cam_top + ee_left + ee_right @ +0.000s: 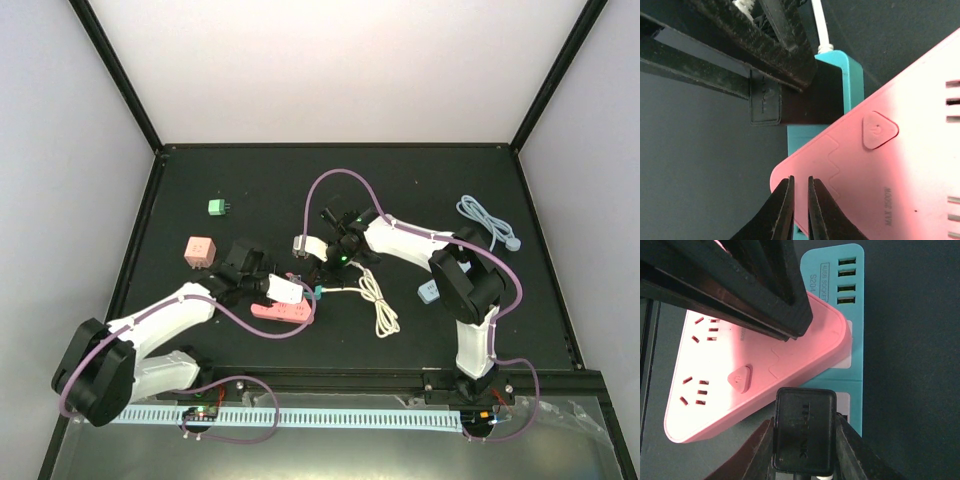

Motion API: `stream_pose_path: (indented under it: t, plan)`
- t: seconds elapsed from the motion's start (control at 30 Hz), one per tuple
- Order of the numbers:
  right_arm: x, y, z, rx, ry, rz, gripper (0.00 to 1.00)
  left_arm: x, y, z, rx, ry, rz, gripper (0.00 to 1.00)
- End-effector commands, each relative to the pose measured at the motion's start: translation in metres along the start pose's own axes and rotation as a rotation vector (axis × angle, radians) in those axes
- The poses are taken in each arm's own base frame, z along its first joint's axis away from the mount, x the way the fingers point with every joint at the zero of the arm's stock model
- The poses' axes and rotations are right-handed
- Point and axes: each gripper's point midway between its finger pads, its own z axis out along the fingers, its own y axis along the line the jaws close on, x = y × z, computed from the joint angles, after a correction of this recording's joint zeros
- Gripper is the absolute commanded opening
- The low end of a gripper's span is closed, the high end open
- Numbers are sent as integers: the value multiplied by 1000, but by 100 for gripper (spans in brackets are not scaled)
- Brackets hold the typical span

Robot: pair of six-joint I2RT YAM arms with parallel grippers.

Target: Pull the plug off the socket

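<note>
A black plug (803, 430) sits against the white face of a teal socket block (846, 340). My right gripper (805, 419) is shut on the plug's two sides. I cannot tell whether its pins are seated. A pink power strip (740, 365) lies partly over the teal block. My left gripper (800, 178) hovers over the pink strip's (900, 165) corner, fingers almost together with nothing between them. The left wrist view also shows the plug (807, 100) beside the teal block (852, 75). In the top view both grippers, left (268, 288) and right (335, 260), meet at the table's middle.
A white coiled cable (380, 305) runs right from the teal block (318, 292). A pink cube (200, 250) and a green adapter (217, 206) lie at the left. A grey-blue cable (490, 222) and a pale blue item (428, 292) lie at the right.
</note>
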Motion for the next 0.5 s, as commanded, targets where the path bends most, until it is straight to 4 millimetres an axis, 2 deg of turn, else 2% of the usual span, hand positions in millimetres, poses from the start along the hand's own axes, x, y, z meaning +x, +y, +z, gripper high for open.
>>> stream_pose_path:
  t: [0.0, 0.47]
  plan:
    - [-8, 9, -8, -30, -20, 7, 1, 16, -12, 4, 22, 79, 51, 10]
    - [-36, 24, -29, -66, -105, -40, 1, 24, -33, 9, 122, 118, 75, 8]
